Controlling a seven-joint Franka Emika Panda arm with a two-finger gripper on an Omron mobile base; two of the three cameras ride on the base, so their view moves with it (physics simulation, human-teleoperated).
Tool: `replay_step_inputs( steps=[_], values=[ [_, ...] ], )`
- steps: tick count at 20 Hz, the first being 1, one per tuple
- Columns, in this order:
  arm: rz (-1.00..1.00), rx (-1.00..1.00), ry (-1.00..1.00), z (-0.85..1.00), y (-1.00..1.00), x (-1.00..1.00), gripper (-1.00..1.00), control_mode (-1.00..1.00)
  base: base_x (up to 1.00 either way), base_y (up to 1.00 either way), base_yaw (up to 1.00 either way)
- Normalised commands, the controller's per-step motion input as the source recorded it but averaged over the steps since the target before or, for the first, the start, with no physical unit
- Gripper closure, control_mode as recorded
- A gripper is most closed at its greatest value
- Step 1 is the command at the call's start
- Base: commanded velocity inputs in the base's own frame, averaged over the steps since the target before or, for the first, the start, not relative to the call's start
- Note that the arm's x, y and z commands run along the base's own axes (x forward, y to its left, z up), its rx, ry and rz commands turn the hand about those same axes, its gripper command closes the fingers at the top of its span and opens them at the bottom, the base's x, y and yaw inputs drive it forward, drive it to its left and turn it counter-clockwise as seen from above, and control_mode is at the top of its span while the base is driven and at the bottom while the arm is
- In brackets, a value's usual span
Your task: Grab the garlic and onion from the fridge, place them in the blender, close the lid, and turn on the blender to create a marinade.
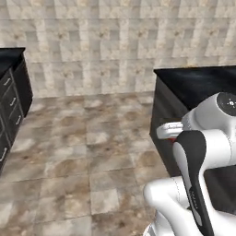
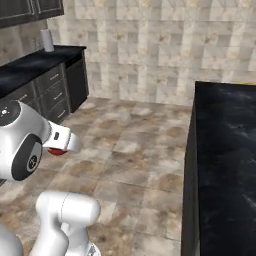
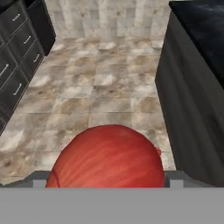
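Carrying the onion (image 3: 107, 156) across open kitchen floor, by the look of it, with the fridge step done for this item and the blender not yet reached. From the left base camera: arm folded low beside a black-topped island (image 1: 198, 83), a sliver of red tucked under the wrist. From the right base camera: same red sliver (image 2: 58, 151) below the hand, dark drawers (image 2: 50, 92) along the far wall, a pale canister (image 2: 47, 40) on that counter. Through the hand camera: red onion bulging large between wide-set jaws, evidently gripped, tiled floor (image 3: 105, 87) beyond. Next, likely: drive on to the blender, then lower the onion into the jug.
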Motion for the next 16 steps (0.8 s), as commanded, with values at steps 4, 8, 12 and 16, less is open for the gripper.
replay_step_inputs(
  steps=[4, 8, 12, 16],
  values=[
    [0.0, 0.0, 0.0, 0.0, 0.0, 0.0, 1.0, 1.0, 0.0, 0.0, -0.85],
    [0.0, 0.0, 0.0, 0.0, 0.0, 0.0, 1.0, 1.0, 0.0, -0.01, -0.84],
    [0.0, 0.0, 0.0, 0.0, 0.0, 0.0, 1.0, 1.0, 0.0, -0.08, -0.81],
    [0.0, 0.0, 0.0, 0.0, 0.0, 0.0, 1.0, 1.0, 0.0, -0.74, -0.64]
  ],
)
